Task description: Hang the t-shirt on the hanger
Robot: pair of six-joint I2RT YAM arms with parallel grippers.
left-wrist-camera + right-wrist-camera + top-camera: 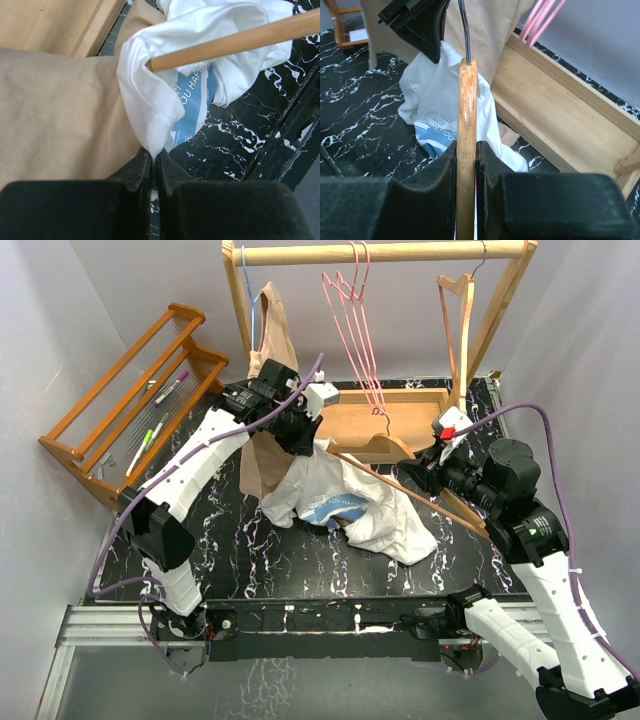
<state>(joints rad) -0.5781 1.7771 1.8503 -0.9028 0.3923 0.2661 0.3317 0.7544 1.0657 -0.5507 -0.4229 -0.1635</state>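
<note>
I am pinching the white, blue-printed cotton t-shirt in the left gripper and clamping the light-wood hanger in the right gripper; tugging risks the thin pinch slipping free beside the hanger's tip.

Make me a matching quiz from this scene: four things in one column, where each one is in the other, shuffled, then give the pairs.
Things:
1. t-shirt
2. wooden hanger with both arms outside the t-shirt
3. pink hangers
4. beige garment

Places:
A. bare, hooked on the top rail
B. clamped in the right jaws
C. hanging at the rack's left end
D. edge pinched in the left jaws

Pairs: 1-D, 2-B, 3-A, 4-C
</note>
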